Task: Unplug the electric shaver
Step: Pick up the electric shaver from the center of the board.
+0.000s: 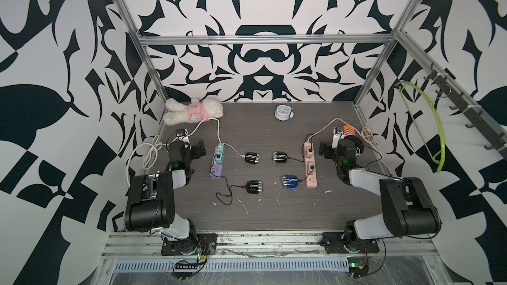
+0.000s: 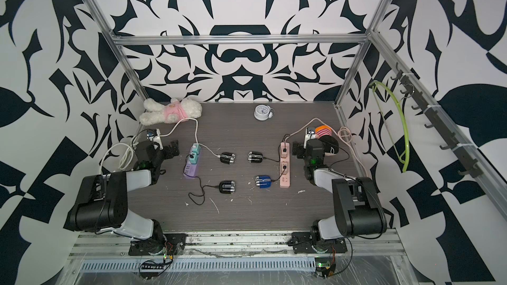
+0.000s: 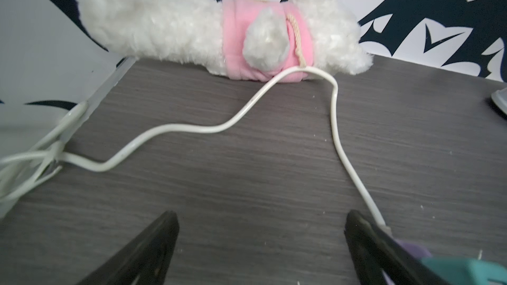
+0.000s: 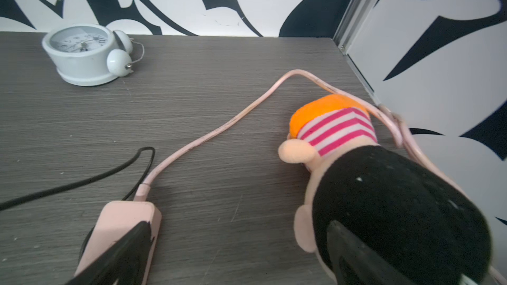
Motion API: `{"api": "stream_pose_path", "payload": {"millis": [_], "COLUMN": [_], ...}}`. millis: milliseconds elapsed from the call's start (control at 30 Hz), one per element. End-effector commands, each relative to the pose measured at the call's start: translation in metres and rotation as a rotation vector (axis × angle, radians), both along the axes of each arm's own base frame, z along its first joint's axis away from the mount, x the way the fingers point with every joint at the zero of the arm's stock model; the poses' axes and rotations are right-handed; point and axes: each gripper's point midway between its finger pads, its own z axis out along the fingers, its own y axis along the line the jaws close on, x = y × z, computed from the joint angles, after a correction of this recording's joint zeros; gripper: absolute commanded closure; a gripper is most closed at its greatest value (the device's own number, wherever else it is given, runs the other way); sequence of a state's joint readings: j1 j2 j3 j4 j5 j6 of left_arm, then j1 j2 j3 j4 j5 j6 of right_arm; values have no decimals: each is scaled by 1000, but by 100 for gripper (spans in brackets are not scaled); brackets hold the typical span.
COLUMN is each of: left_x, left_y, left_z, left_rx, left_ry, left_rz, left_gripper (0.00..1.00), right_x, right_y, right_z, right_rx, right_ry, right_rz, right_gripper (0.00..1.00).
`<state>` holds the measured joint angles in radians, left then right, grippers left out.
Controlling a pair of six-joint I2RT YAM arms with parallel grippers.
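Left wrist: my left claw point(image 3: 262, 215) stands wide and empty beside the purple strip point(image 3: 408, 246); right wrist: my right claw point(image 4: 238, 224) wide too, beside the pink strip point(image 4: 120, 223).

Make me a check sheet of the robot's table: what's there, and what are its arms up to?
Surface: dark wood-grain table, scattered white flecks.
Job's things: three black shavers, one blue shaver; two wired to the purple strip, two to the pink strip.
Clutter: white plush toy, alarm clock, striped doll.
Grippers: left tool open, empty; right tool open, empty, beside the pink strip.
Cables: white cable feeds purple strip; pink cable feeds pink strip; thin leads to shavers.
Surroundings: patterned walls, metal frame, green hanger on a hook rail.
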<state>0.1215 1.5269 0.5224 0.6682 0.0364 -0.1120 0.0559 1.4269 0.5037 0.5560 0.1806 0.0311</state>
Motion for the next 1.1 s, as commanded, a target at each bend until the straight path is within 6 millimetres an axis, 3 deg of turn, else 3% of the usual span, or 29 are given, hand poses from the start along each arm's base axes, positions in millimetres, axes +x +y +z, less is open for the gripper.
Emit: {"api": "stream_pose_path", "payload": {"millis": [0, 67, 133, 267, 367, 433, 600, 700, 900, 1067], "left_x": [-3, -4, -5, -12, -24, -34, -63, -77, -93, -105], "left_y": [-3, -8, -15, -44, -75, -95, -126, -133, -144, -145], "left_z": [-4, 8, 28, 73, 106, 115, 121, 121, 121, 116], "left_rx": [-29, -44, -67, -149, -190, -215, -326, -426, -560, -584], "left_ry": [98, 131, 117, 101, 110, 135, 160, 130, 127, 137], "left_rz": [-13, -23, -22, -69, -123, -170, -248, -266, -300, -306], "left_gripper": [1, 1, 0, 1, 1, 1, 1, 1, 1, 1], "right_x": [-8, -10, -9, -13, -24, -34, -65, -76, -101, -122], "right_y": [-16, -18, -3, 49, 98, 139, 230, 266, 320, 350], "right_z": [28, 48, 65, 102, 123, 126, 103, 79, 37, 0], "right_rx": [-2, 20, 88, 231, 201, 172, 95, 84, 46, -42], "right_ry": [-57, -104, -130, -149, -132, -97, 33, 116, 290, 390], "right_rz": [-112, -131, -63, 147, 314, 453, 756, 898, 1117, 1208], "right_gripper": [1, 1, 3, 7, 7, 7, 7, 7, 7, 7]}}
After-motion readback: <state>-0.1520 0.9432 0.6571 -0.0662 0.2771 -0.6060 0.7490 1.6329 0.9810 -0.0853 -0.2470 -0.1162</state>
